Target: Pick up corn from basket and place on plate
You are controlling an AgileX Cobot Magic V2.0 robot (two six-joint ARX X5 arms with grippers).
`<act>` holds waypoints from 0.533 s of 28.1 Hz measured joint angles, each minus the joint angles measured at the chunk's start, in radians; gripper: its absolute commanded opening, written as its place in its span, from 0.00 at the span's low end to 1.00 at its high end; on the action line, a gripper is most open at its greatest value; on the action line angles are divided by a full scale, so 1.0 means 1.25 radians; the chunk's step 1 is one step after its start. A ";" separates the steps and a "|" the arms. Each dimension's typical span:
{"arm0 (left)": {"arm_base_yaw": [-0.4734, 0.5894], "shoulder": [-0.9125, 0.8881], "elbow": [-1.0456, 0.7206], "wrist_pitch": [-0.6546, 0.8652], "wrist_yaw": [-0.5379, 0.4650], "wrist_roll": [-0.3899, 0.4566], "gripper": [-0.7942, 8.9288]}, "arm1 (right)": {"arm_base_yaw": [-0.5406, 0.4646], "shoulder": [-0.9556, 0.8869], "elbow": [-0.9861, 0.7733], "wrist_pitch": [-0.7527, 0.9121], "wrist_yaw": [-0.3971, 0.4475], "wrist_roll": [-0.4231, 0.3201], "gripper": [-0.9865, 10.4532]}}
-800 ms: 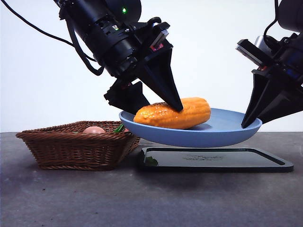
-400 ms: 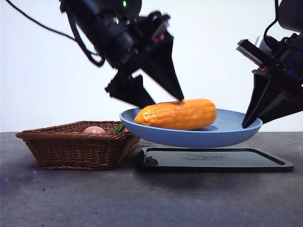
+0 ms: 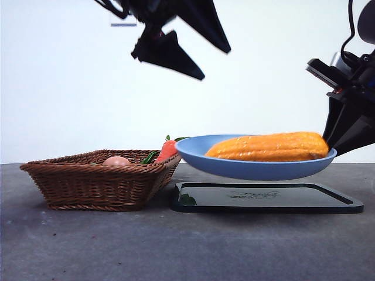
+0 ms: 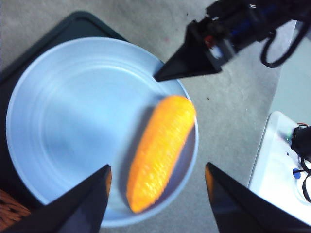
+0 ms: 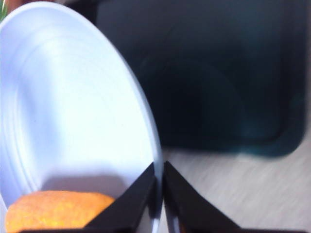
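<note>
one corn point(image 3: 266, 147) on plate point(image 3: 193, 152); right gripper point(image 5: 159, 194) pinching rim, left gripper point(image 4: 155, 182) spread.

The left gripper point(image 3: 202, 61) has released the long orange-yellow glossy corn cob point(image 3: 269, 147) and risen well above it, jaws apart. The corn cob has shifted toward the right-gripper point(image 3: 337, 146) side of the round light-blue plastic plate point(image 3: 199, 155). The red-orange carrot point(image 3: 167, 150) is now exposed.
</note>
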 measured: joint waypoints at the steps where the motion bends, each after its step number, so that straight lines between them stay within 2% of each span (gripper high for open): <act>1: 0.000 -0.006 0.000 -0.001 0.000 0.000 0.41 | -0.007 0.013 0.012 0.000 0.000 0.000 0.09; 10: 0.000 -0.039 0.001 -0.026 0.000 0.000 0.40 | -0.046 0.250 0.209 -0.002 0.000 -0.002 0.09; 15: 0.000 -0.039 0.001 -0.029 0.000 0.000 0.40 | -0.045 0.331 0.232 0.000 0.003 -0.015 0.09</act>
